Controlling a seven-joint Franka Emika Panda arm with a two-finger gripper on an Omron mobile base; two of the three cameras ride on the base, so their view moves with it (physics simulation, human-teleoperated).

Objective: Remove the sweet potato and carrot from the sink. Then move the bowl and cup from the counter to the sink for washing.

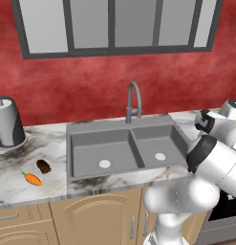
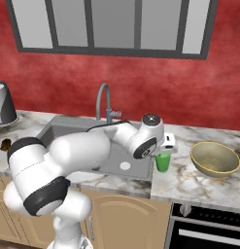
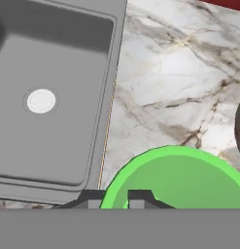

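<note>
**Green cup pinched at the rim, sink basin just to one side**

Green plastic sits right at the tool (image 3: pixel 115 200): in the hand view its 2 dark tips are drawn narrow, 1 outside and 1 inside the near wall of the cup (image 3: pixel 177 177), so the tool appears closed on the cup's rim. The camera looks almost straight down into the tumbler, which stands upright on the marble table (image 3: pixel 160 73).

From the right base view, the cup (image 2: pixel 163 161) stands on the table just beside the sink's right edge, directly under the hand. The sink (image 3: pixel 58 63) lies to the cup's left in the hand view, its near basin with a white drain (image 3: pixel 41 100) separated from the cup only by the sink's rim and a strip of marble. So the coming move, as I judge it, is a short lift and a sideways carry toward that basin.

Farther right, well apart from the cup, the bowl (image 2: pixel 214 158) waits on the table. The sweet potato (image 1: pixel 43 166) and carrot (image 1: pixel 32 179) already lie on the table left of the sink.
</note>
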